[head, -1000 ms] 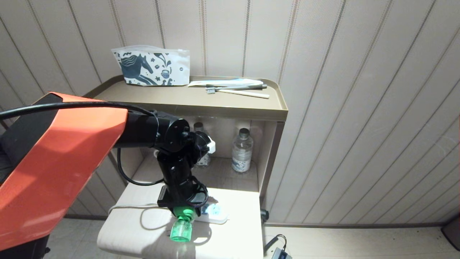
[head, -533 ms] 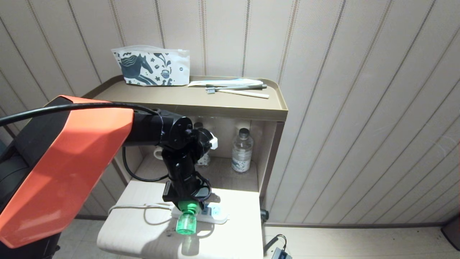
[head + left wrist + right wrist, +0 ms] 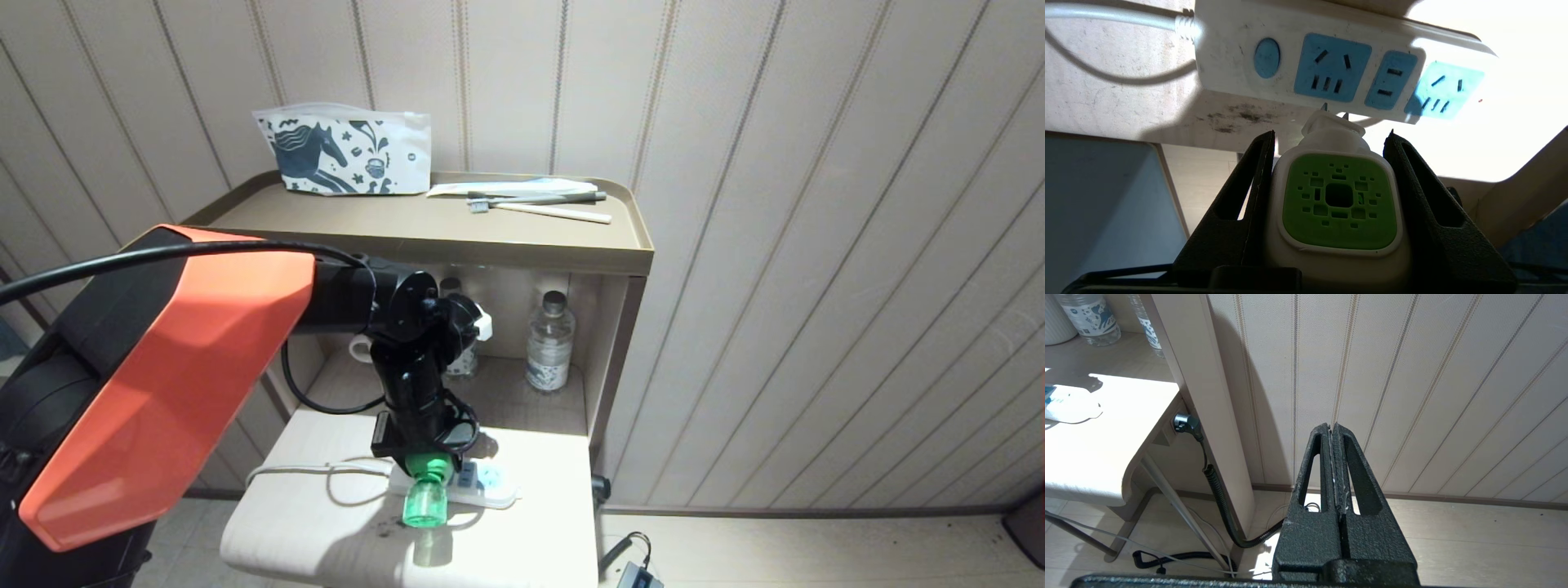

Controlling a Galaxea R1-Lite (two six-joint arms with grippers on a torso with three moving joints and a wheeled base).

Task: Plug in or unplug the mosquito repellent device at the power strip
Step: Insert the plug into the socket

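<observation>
My left gripper (image 3: 424, 464) (image 3: 1331, 136) is shut on the mosquito repellent device (image 3: 1339, 202) (image 3: 425, 500), gripping its white cap on both sides. The green bottle hangs toward the front of the low table. The device's metal prongs point at the power strip (image 3: 1306, 61) (image 3: 490, 483) and sit just short of its front edge, below the first blue socket; they are in no socket. The strip lies flat on the low table (image 3: 326, 523) with its white cord (image 3: 302, 471) looping off to the left. My right gripper (image 3: 1331, 428) is shut and empty, parked low beside the wall, outside the head view.
Behind the strip is a shelf recess with two clear water bottles (image 3: 549, 343) and a mug (image 3: 359, 349). On the cabinet top (image 3: 408, 224) lie a printed pouch (image 3: 343, 153) and toothbrushes (image 3: 539, 204). A cable and plug (image 3: 1186, 424) run down beside the cabinet.
My left arm has carried the device right and back, from ahead of the strip's cord end to right against its front edge. The right arm stayed still.
</observation>
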